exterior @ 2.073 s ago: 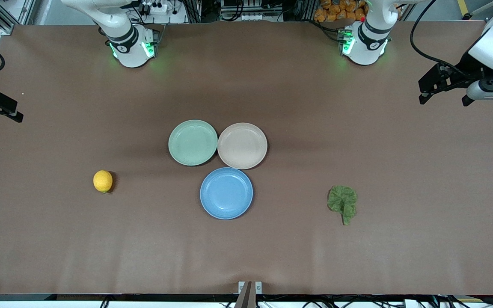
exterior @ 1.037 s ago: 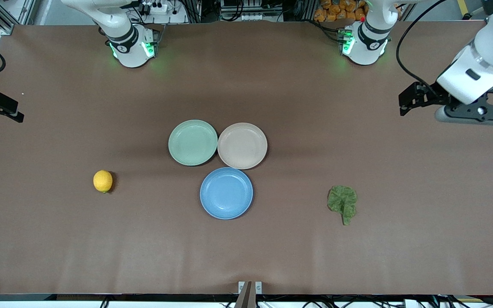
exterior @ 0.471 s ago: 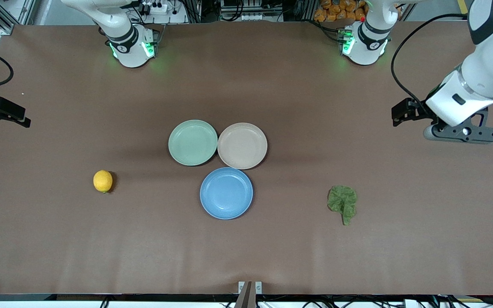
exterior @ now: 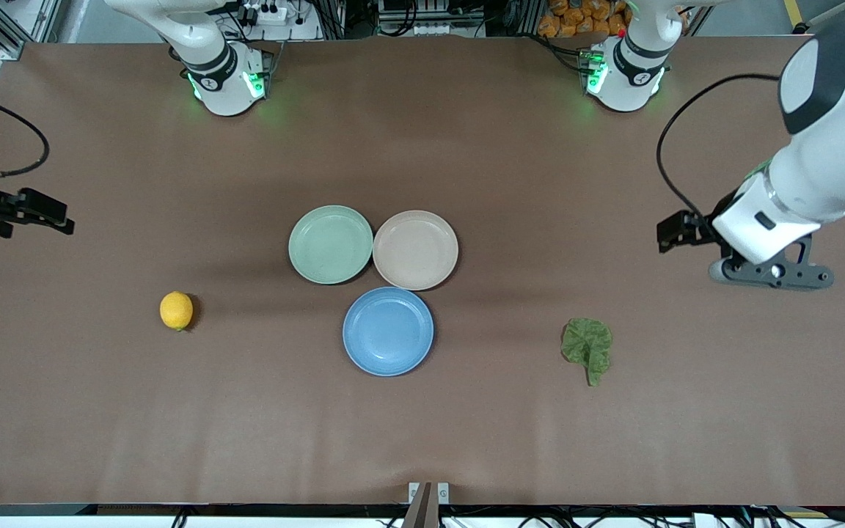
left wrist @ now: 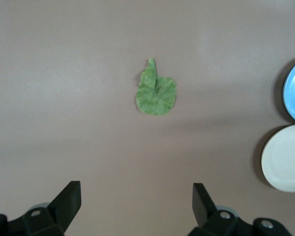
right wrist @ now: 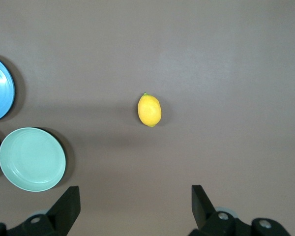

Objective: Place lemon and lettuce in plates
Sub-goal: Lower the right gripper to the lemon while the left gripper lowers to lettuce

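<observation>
Front view: lettuce [exterior: 588,347] lower right, lemon [exterior: 176,310] left, both off the plates [exterior: 415,249].
Left gripper [left wrist: 136,202]: spread wide, empty; centre it over the leaf.
Right gripper [right wrist: 135,204]: spread wide, empty, above the lemon.

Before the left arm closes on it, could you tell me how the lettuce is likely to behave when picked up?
The lettuce is a thin, crinkled leaf lying flat on the table, so it will probably droop and fold. It looks light, so it may shift if nudged. Lying so flat, it offers little to pinch; the left gripper, its jaws open, might do best at the short stem.
</observation>
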Action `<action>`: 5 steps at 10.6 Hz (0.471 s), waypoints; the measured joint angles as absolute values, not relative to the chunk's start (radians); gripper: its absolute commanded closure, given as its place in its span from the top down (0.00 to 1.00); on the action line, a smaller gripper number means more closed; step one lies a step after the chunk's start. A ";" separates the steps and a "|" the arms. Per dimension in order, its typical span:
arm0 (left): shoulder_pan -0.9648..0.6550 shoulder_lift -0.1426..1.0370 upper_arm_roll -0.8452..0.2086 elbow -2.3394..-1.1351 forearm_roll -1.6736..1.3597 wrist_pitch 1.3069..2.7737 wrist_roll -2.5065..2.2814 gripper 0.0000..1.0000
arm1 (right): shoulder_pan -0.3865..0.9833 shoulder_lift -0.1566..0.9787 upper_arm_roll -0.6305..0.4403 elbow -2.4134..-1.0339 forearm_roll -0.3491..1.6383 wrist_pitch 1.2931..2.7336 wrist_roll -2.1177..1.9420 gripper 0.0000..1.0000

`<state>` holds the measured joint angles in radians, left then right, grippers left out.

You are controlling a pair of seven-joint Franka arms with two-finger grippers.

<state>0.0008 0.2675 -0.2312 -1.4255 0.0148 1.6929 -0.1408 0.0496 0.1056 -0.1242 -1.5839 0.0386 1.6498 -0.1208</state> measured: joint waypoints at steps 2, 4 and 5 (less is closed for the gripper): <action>0.001 0.307 -0.231 -1.424 0.015 1.770 -0.154 1.00 | 0.050 0.115 -0.114 -1.670 0.039 1.741 -0.121 1.00; 0.001 0.349 -0.231 -1.422 0.015 1.835 -0.156 1.00 | 0.050 0.122 -0.101 -1.764 0.039 1.863 -0.121 1.00; 0.001 0.372 -0.231 -1.421 0.015 1.855 -0.156 1.00 | 0.050 0.127 -0.095 -1.810 0.039 1.926 -0.121 1.00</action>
<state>0.0009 0.3721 -0.2311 -1.4212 0.0148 1.8555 -0.1559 0.0496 0.1271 -0.0947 -1.8103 0.0385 1.9263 -0.1208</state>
